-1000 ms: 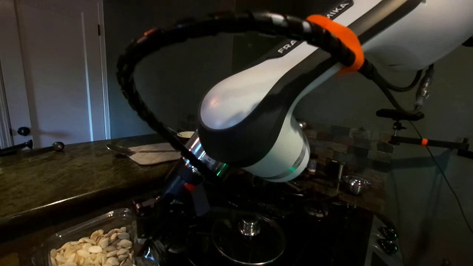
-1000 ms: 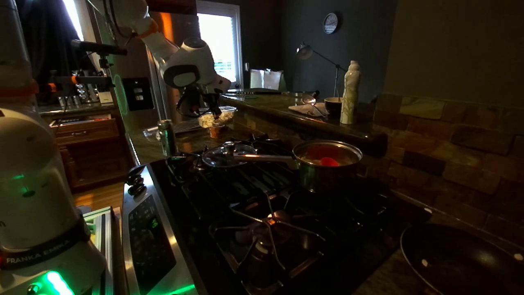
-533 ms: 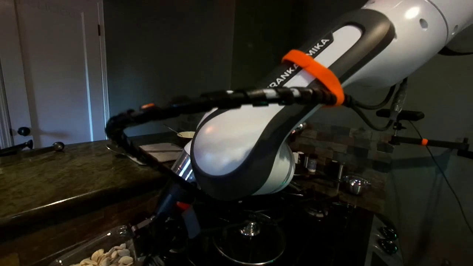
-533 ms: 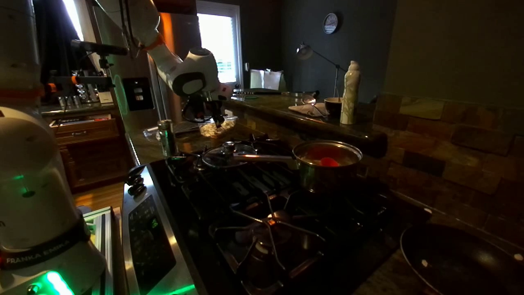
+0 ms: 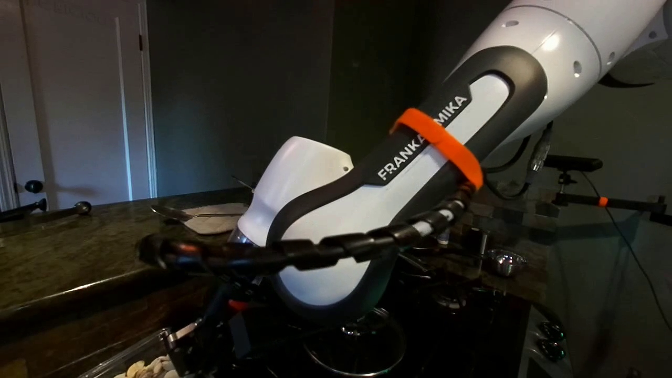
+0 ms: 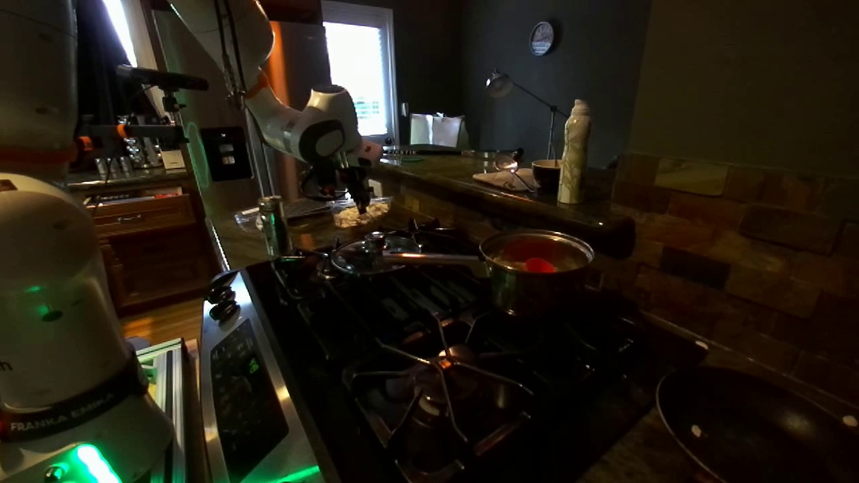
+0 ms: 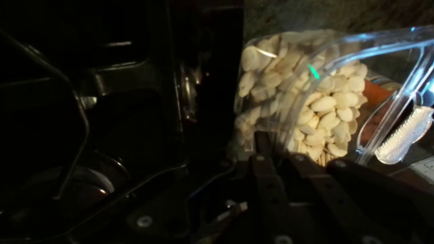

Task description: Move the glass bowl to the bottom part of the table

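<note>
With the jaws of the black, jointed metal gripper (image 7: pixel 269 144) pressed together, pinches a wall of the clear, squarish glass bowl (image 7: pixel 376 44) full of pale beige-yellow pieces (image 7: pixel 327 108), at two o'clock in the wrist view. Made plain only there; too dark in both exterior views to read the jaws. In an exterior view, between seven and eight o'clock, just an upper part of the glass bowl, cut off by the lower border, below the thick edge of the long, dark greenish-brown, glossy stone-like countertop (image 5: pixel 68 252) at nine o'clock. There alone, toward four o'clock, a small, round, shiny metal dish (image 5: pixel 505 265). In an exterior view, at ten o'clock, more of the glass bowl, past the far end of the black gas stovetop (image 6: pixel 550 362); cannot tell whether set down or held clear. Readable only there: at two o'clock, a tall, pale, patterned bottle (image 6: pixel 574 157); between three and four, a silvery metal pot (image 6: pixel 527 292) with something red (image 6: pixel 539 265) inside.
</note>
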Action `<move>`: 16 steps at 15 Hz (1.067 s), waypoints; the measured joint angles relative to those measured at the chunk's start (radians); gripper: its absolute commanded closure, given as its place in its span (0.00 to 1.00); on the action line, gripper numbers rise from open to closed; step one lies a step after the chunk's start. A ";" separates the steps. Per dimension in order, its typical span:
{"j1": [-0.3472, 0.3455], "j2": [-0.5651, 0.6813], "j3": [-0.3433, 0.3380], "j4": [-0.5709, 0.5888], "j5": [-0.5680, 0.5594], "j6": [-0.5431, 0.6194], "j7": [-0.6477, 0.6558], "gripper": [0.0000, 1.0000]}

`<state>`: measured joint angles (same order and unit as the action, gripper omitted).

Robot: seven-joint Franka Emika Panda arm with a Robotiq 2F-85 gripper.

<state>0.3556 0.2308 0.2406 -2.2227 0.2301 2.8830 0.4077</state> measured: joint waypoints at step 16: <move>0.128 0.170 -0.072 0.236 -0.144 -0.123 0.238 0.99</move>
<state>0.4837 0.4012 0.1689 -1.9872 0.0864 2.7599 0.6457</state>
